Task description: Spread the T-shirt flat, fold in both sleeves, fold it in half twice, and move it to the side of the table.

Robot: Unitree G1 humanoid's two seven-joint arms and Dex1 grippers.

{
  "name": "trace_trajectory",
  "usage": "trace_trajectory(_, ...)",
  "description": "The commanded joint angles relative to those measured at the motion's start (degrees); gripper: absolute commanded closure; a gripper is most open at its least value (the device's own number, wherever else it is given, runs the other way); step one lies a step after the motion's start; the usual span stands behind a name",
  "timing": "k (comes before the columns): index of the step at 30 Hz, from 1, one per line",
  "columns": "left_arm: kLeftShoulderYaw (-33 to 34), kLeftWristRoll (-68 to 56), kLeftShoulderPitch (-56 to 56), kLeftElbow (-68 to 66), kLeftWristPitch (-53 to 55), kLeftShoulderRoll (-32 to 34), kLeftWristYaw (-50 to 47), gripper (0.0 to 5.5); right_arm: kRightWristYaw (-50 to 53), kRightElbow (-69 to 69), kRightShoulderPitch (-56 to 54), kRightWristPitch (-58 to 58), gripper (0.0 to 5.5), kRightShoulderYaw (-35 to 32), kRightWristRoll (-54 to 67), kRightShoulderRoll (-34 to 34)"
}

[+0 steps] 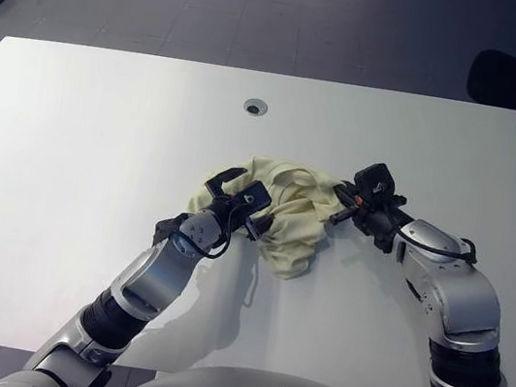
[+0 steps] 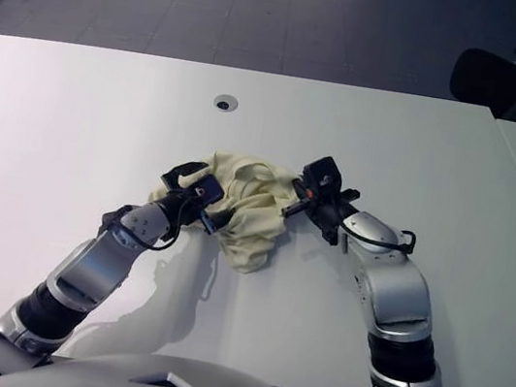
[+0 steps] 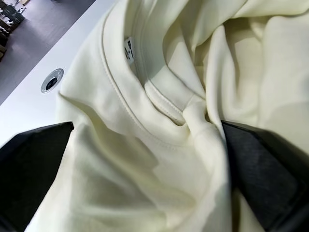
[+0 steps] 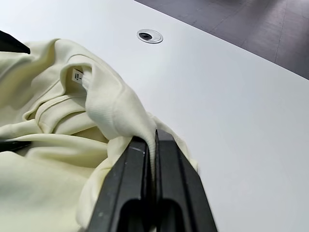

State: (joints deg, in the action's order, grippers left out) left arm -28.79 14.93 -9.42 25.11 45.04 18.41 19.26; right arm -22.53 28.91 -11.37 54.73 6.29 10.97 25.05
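T-shirt (image 1: 284, 212) sits crumpled in a heap on the white desk (image 1: 79, 146), right between my two sets of jaws. My right jaws are pinched closed on a fold of its edge near the collar. My left jaws are spread wide, cloth bunched between the fingers (image 3: 260, 169). Cable hole (image 1: 255, 107) lies beyond the heap.

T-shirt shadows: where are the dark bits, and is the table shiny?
Left wrist view: soft shadows sit in the T-shirt's folds below the collar. Left eye view: a grey shadow lies on the white table beside the T-shirt's near end; it shows no glare.
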Motion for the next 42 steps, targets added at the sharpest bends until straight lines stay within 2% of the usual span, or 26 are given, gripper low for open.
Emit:
trace_trajectory(1, 1.7, -1.6, 0.4, 2.4, 1.5, -1.5, 0.6, 0.10, 0.3, 0.3, -0.1, 0.1, 5.47, -0.2, 0.2, 0.2)
trace_trajectory(9, 4.3, -2.7, -1.4, 3.1, 2.3, -2.4, 0.6, 0.10, 0.6, 0.4, 0.0, 0.2, 5.47, -0.1, 0.0, 0.3)
trace_trajectory(27, 0.6, 0.5, -1.1, -0.4, 0.6, 1.3, 1.0, 0.10, 0.7, -0.6, -1.2, -0.3, 5.47, -0.3, 0.1, 0.3)
trace_trajectory(37, -0.8, 2.9, -1.6, 0.4, 1.2, 3.1, 2.1, 1.52, 0.7, -0.4, -1.1, -0.3, 5.50, 0.1, -0.1, 0.3)
trace_trajectory(42, -2.2, 1.5, -0.5, 2.4, 1.7, 3.7, 5.1, 2.45, 0.8, -0.2, -0.6, -0.3, 5.50, 0.2, -0.2, 0.5)
